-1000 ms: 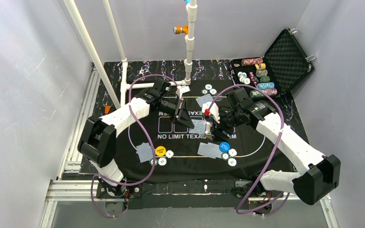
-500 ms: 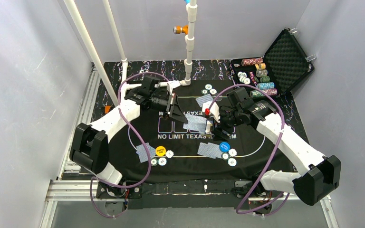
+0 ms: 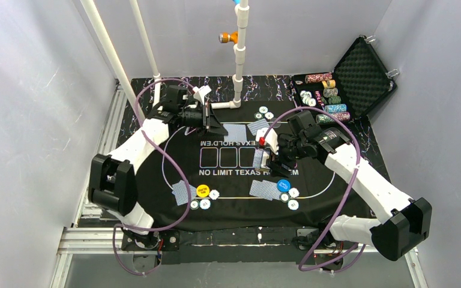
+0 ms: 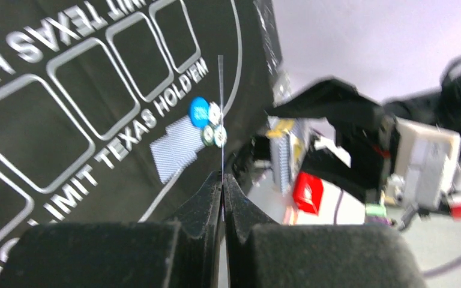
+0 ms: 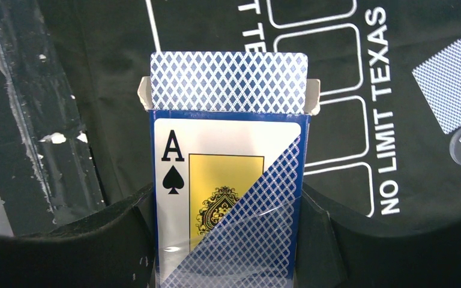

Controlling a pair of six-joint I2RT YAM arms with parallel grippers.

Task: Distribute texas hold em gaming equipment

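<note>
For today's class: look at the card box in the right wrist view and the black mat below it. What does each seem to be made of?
The card box is probably glossy printed cardboard: it has folded flaps at its open top and light glints on its face. The mat seems to be matte fabric or felt, with white printing and no shine.

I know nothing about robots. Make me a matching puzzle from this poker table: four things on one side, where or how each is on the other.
Things:
1. left gripper
2. right gripper
3. yellow disc
4. blue disc

States or places:
A. grips the card box
B. near edge of the mat, left arm's side
C. pinches one card
D. near edge of the mat, right arm's side

Pairs: 1-C, 2-A, 3-B, 4-D
</note>
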